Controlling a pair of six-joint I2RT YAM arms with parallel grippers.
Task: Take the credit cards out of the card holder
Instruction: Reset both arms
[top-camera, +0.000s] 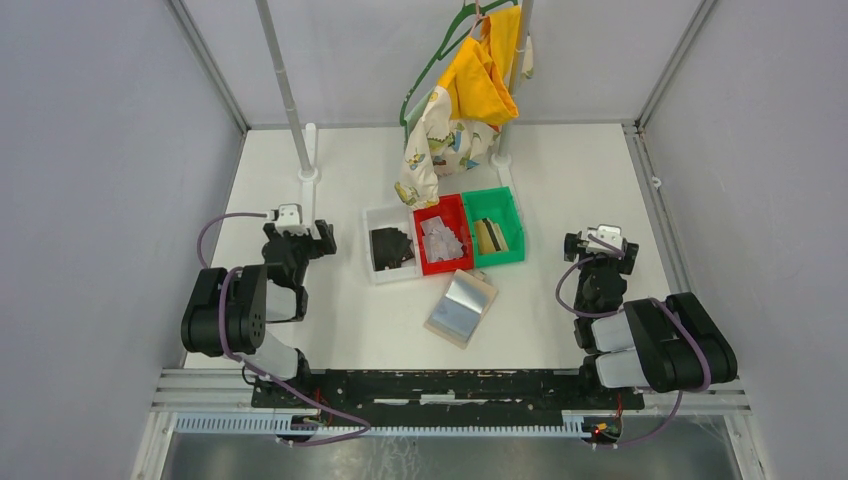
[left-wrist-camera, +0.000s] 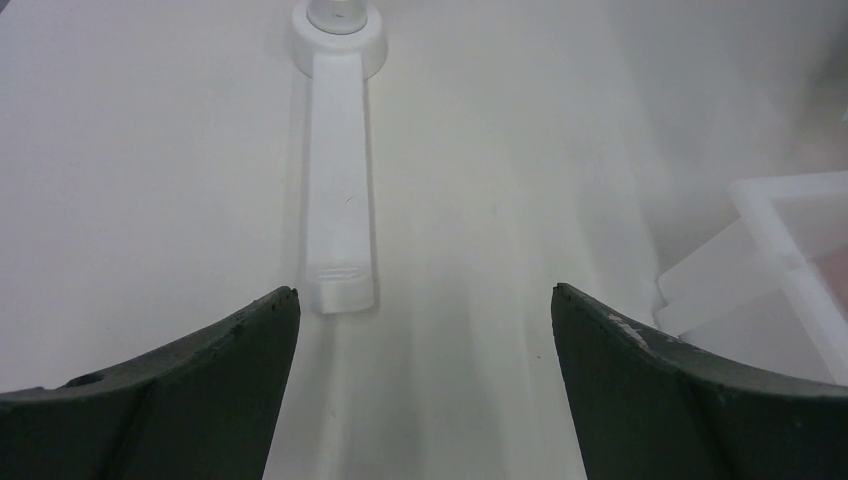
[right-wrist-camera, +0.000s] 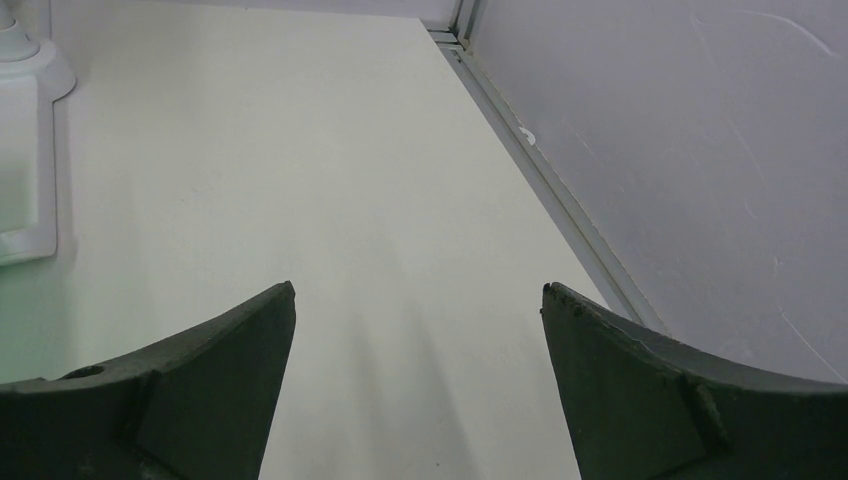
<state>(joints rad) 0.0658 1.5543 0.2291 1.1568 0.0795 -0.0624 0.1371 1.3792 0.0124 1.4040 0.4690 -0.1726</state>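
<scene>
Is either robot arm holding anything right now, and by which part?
Nothing is held. The left gripper and right gripper are both open and empty; the card holder lies untouched.

Card holder (top-camera: 461, 307): lies open, sleeves glare silver from above; whether credit cards sit inside cannot be told. White bin (top-camera: 369, 240) holds dark pieces, red bin (top-camera: 419, 245) pale ones, green bin (top-camera: 516, 228) slim items; all too small to name. Hanger (top-camera: 437, 60) and yellow cloth (top-camera: 480, 80) cut by top edge. Left gripper (left-wrist-camera: 425, 295), right gripper (right-wrist-camera: 418, 290): fingers run off bottom edge
</scene>
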